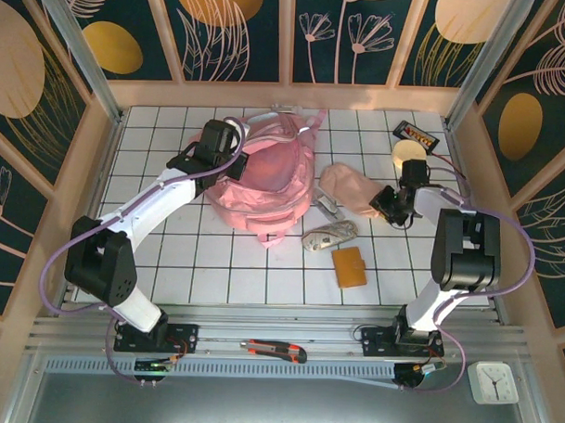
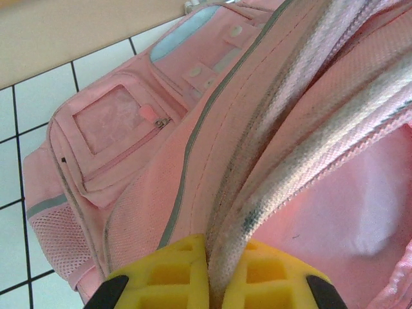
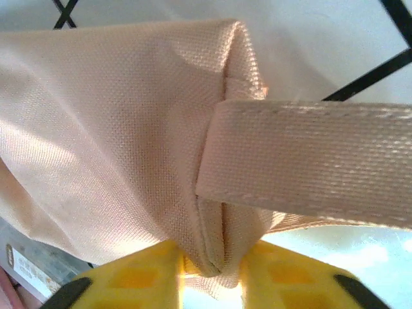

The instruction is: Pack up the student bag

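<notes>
The student bag (image 1: 265, 178), a big soft pink backpack, lies at the back middle of the tiled table, its zipped front pocket (image 2: 122, 138) facing up. My left gripper (image 1: 225, 140) is at the bag's upper left, shut (image 2: 215, 261) on a pale reflective strip (image 2: 290, 154) along the bag's opening edge. The pink lining shows to the right of that strip. My right gripper (image 1: 388, 204) is closing (image 3: 212, 267) on a bunched corner of a small flat pale-pink pouch (image 1: 348, 188) (image 3: 116, 122), just under its webbing strap (image 3: 309, 164).
A grey patterned case (image 1: 328, 236) and an orange wallet (image 1: 349, 267) lie in front of the pouch. A black box (image 1: 417, 134) and a cream disc (image 1: 410, 153) sit at the back right. On the near rail lies a box cutter (image 1: 273, 350), with a white clock (image 1: 493, 381) further right.
</notes>
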You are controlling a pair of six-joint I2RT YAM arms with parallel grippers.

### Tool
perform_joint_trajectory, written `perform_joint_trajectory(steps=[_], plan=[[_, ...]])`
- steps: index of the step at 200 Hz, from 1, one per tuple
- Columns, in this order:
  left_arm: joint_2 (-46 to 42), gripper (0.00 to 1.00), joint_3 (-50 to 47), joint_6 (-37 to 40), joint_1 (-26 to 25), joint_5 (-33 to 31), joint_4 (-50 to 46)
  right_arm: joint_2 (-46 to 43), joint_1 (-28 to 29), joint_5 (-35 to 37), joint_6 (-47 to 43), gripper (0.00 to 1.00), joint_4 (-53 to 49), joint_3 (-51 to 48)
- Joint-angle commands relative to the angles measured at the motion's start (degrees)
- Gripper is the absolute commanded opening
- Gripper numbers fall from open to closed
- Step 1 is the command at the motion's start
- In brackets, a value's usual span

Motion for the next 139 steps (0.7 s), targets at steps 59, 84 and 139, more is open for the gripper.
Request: perform_joint_trajectory(steps=[59,84,139], plan=[[-2.6,0.0,1.8,-2.2,0.5,0.3,3.9,-15.3,-3.5,-3.3,0.3,0.0,-0.8,6.1],[-2.9,0.0,1.7,-2.4,0.5,0.2,4.0,-18.6,-3.5,-8.1,0.5,0.0,-3.2,9.3],[-4.6,0.0,0.8,-3.8,0.5,-1.2,5.5,-21.7,0.8,-16.1,3.6,0.0,-12.2,12.7]])
